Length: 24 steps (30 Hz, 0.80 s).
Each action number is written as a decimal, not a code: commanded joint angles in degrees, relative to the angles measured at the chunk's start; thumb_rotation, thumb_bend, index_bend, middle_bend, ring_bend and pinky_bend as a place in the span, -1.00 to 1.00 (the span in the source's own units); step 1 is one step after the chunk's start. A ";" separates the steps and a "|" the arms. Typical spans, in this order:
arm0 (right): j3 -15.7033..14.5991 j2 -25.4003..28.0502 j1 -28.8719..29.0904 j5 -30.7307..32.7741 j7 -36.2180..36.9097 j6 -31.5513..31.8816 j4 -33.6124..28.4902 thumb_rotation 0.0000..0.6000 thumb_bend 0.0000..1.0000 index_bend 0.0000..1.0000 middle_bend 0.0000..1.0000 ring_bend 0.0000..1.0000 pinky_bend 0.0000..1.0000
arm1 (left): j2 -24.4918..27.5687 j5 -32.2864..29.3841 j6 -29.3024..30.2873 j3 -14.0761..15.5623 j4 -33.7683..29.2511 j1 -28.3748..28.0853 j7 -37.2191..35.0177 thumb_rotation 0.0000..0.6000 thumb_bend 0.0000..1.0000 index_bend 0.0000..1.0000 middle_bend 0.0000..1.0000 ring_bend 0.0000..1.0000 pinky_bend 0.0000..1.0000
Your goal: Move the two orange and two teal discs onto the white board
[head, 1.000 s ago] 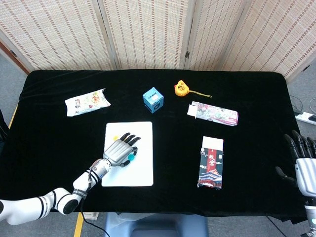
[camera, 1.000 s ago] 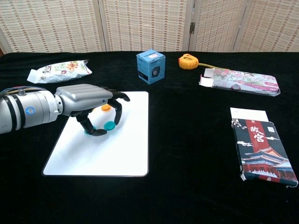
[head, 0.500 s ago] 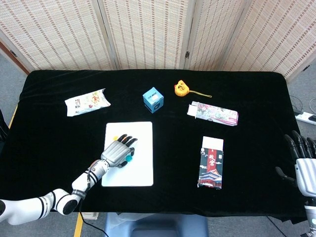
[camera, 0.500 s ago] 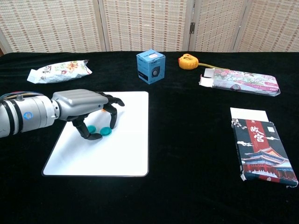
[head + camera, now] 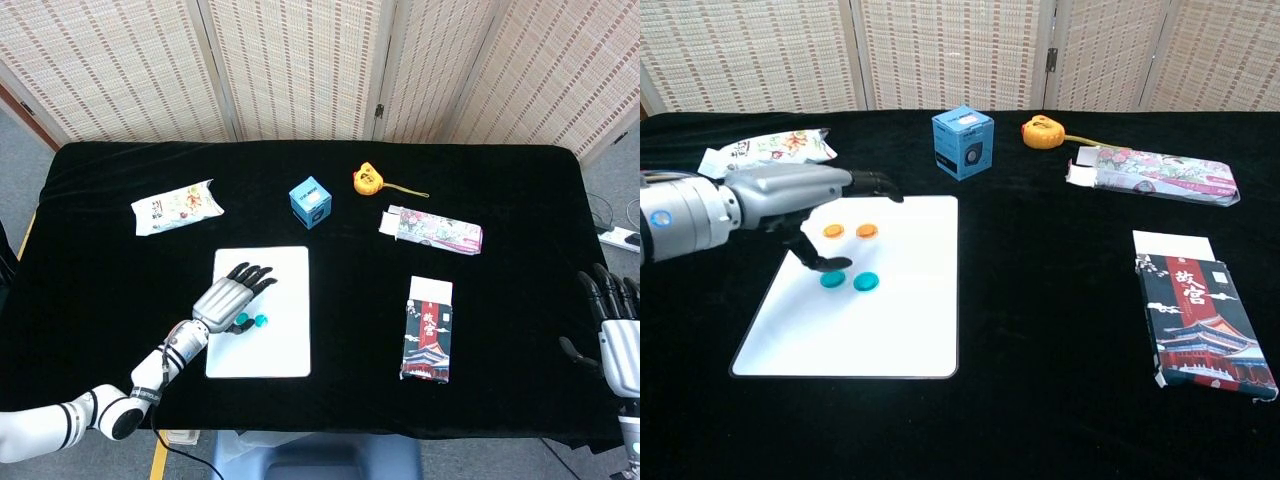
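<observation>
Your left robot hand (image 5: 800, 195) hovers empty, fingers spread, over the white board (image 5: 910, 330). Both orange discs (image 5: 850, 231) and both teal discs (image 5: 849, 281) lie on that board, so the task looks done; just withdraw

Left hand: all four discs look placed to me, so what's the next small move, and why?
Probably draw the left hand back off the white board. Both orange discs and both teal discs lie flat on the board, and the hand hangs open above its left edge, holding nothing.
</observation>
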 commanded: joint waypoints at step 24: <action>-0.68 1.28 1.45 1.22 12.14 -6.09 4.01 1.00 -0.46 -1.00 -1.00 -1.00 -1.00 | 12.31 0.22 30.72 1.28 -0.77 24.31 -9.58 1.00 -0.19 -0.67 -0.89 -1.00 -1.00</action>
